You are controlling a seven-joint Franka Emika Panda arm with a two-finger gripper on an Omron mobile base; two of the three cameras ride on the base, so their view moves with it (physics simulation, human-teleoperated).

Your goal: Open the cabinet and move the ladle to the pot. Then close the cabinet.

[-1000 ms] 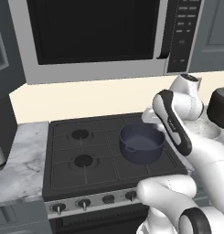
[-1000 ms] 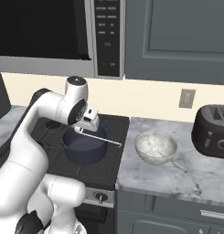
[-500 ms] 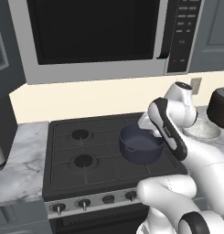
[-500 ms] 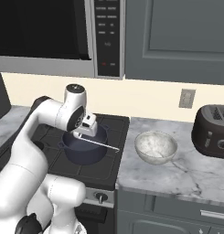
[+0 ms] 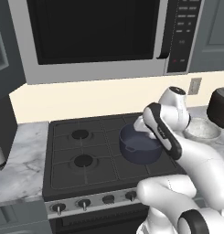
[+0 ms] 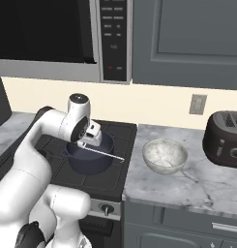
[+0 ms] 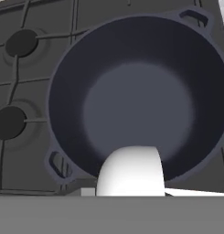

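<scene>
Gripper [image 6: 91,139] clamping thin silver ladle [image 6: 106,154], white rounded bowl over round dark pot [image 7: 136,91]

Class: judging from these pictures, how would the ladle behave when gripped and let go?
The ladle probably stays stiff: its thin handle juts straight from the claw. Its white bowl hangs over the pot, so it is likely bowl-heavy. Released, it may tip or slide in.

One pot [image 6: 89,156], one ladle [image 6: 106,154], one bowl [image 6: 164,156], one toaster [image 6: 225,140], one microwave [image 5: 104,34], one wall outlet [image 6: 197,104], two stove burners counted.
</scene>
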